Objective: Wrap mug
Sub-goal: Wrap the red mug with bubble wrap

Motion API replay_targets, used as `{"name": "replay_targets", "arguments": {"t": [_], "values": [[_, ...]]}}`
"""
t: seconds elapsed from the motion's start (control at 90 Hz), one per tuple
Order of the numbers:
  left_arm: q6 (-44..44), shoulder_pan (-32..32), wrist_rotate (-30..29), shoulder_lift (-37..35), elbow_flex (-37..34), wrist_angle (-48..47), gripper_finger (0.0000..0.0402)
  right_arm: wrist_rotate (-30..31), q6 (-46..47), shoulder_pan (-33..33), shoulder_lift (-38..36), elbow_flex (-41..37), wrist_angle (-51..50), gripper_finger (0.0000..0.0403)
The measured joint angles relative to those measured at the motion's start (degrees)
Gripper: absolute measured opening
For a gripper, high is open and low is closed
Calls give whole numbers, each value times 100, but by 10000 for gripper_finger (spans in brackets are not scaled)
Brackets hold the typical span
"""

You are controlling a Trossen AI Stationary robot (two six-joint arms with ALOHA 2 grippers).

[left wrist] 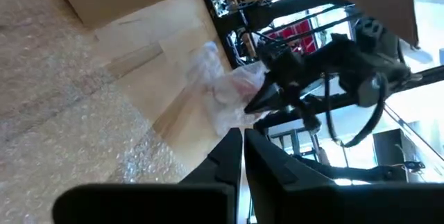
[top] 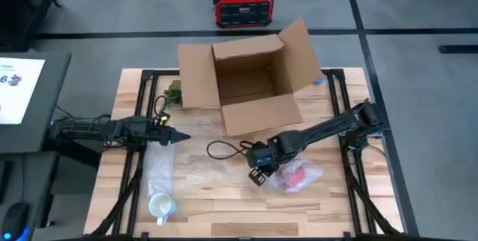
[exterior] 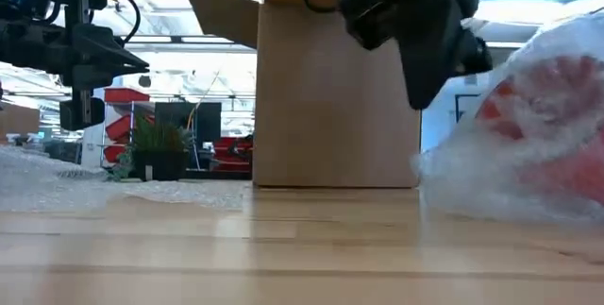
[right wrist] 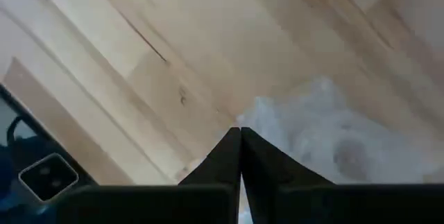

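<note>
The white mug (top: pixel 161 207), hard, smooth and easily broken, is best held by its rim, lying near the bubble wrap (top: pixel 179 168), both grippers pinched closed on nothing.

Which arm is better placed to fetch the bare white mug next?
Left, probably. The left tool is over the bubble wrap sheet, same side as the white mug; the right tool is by the wrapped red bundle.
</note>
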Motion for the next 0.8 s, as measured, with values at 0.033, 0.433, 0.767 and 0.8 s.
{"name": "replay_targets", "arguments": {"t": [0.033,0.433,0.767,0.8], "values": [[2,0,0,0,0,-2,0,10,-1,0,0,-15,-43,0],[20,-1,2,0,0,-2,0,94,-1179,130,-1008,271,25,0],[280,-1,0,0,0,-2,0,-922,-3803,67,-1262,805,-619,79],[280,-1,0,0,0,-2,0,-1058,-3928,21,-1183,832,-741,98]]}}
